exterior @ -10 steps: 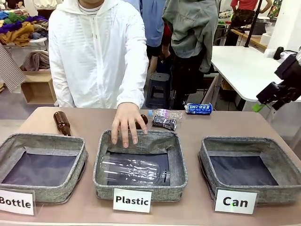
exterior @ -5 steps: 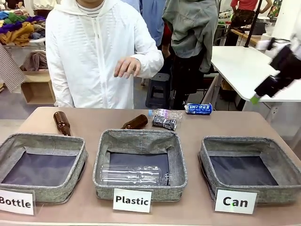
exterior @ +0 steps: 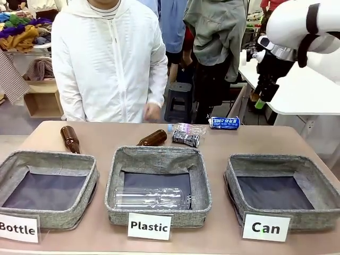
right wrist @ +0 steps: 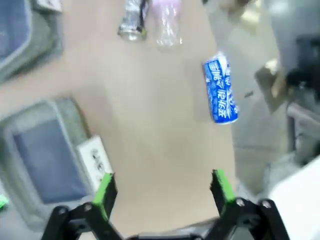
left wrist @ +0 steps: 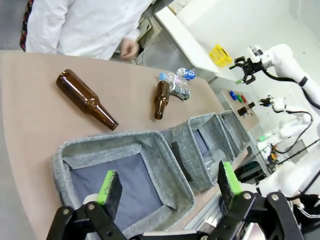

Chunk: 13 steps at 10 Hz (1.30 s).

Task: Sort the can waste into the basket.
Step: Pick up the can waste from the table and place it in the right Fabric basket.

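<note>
**Cans on the surface, both sets of fingers wide and empty**

Front view. The blue can (exterior: 224, 122) lies on its side at the far edge of the surface (exterior: 106, 141), right of centre in the frame. The crushed can (exterior: 186, 138) lies to its left, near centre. It touches a crumpled clear wrapper (exterior: 189, 128) and sits just beside a brown bottle (exterior: 153, 138). The Can basket (exterior: 276, 160) stands at lower right with its sign (exterior: 266, 227) in front and its dark lining bare. Both cans are well apart from it.

The right fingers (exterior: 260, 103) hang in the air at upper right, above and beyond the blue can, touching nothing. In the right wrist view (blurred) the two green pads stand far apart at the bottom of the frame with nothing between them. The blue can lies at upper right there and the crushed can at the top edge. A basket with a white sign I cannot read shows at left.

In the left wrist view the left fingers (left wrist: 109, 187) are spread wide at the bottom of the frame. They grip nothing and hang over the nearest grey basket (left wrist: 95, 142).

Other items. The Plastic basket (exterior: 159, 156) at centre holds a clear bottle (exterior: 151, 197). The Bottle basket (exterior: 48, 159) is at lower left, with a second brown bottle (exterior: 69, 138) on the surface behind it. A person in a white jacket stands at the far side, one hand (exterior: 153, 112) hanging by the edge of the surface.
</note>
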### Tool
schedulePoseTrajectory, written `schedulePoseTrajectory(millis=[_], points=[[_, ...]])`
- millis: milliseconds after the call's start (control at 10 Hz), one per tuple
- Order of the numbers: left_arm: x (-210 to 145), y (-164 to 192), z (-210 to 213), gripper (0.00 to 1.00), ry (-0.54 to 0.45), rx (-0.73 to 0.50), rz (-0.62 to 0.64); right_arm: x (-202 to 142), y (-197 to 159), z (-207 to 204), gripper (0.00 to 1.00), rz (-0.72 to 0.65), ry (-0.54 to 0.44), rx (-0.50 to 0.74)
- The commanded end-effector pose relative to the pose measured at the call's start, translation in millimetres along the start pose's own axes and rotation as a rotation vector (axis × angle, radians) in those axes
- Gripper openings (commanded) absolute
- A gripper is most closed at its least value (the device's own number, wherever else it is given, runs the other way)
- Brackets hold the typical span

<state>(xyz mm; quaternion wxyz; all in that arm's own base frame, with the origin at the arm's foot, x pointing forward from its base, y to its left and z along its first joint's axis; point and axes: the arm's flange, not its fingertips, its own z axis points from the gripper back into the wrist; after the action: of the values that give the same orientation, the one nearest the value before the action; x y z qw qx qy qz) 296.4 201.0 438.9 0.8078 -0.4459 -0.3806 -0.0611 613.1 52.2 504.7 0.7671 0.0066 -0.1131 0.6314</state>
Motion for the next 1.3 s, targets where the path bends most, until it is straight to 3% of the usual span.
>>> schedulePoseTrajectory(millis=[0,100,300,400,500,600,700,1000,1200], points=[[0.6,0.6,0.5,1.0,-0.022,-0.014,-0.023,-4.9,-9.6,11.3,1.0,0.542,-0.087,-0.104],[0.6,0.6,0.5,1.0,-0.022,-0.014,-0.023,3.2,-7.4,6.6,1.0,0.459,-0.102,-0.16],[0.6,0.6,0.5,1.0,-0.022,-0.014,-0.023,14.4,-5.9,-4.1,1.0,0.281,-0.033,-0.162],[0.6,0.6,0.5,1.0,-0.022,-0.014,-0.023,15.5,-2.5,-3.1,1.0,0.034,-0.004,-0.088],[0.6,0.6,0.5,1.0,-0.022,-0.014,-0.023,17.6,-13.7,9.1,1.0,0.389,-0.019,-0.149],[0.6,0.6,0.5,1.0,-0.022,-0.014,-0.023,17.6,-13.7,9.1,1.0,0.389,-0.019,-0.149],[0.6,0.6,0.5,1.0,-0.022,-0.014,-0.023,16.6,-10.9,0.8,1.0,0.262,-0.012,-0.131],[0.6,0.6,0.5,1.0,-0.022,-0.014,-0.023,35.8,-83.9,-45.4,1.0,0.258,-0.028,0.033],[0.6,0.6,0.5,1.0,-0.022,-0.014,-0.023,34.9,-111.2,-77.8,1.0,0.195,-0.028,0.057]])
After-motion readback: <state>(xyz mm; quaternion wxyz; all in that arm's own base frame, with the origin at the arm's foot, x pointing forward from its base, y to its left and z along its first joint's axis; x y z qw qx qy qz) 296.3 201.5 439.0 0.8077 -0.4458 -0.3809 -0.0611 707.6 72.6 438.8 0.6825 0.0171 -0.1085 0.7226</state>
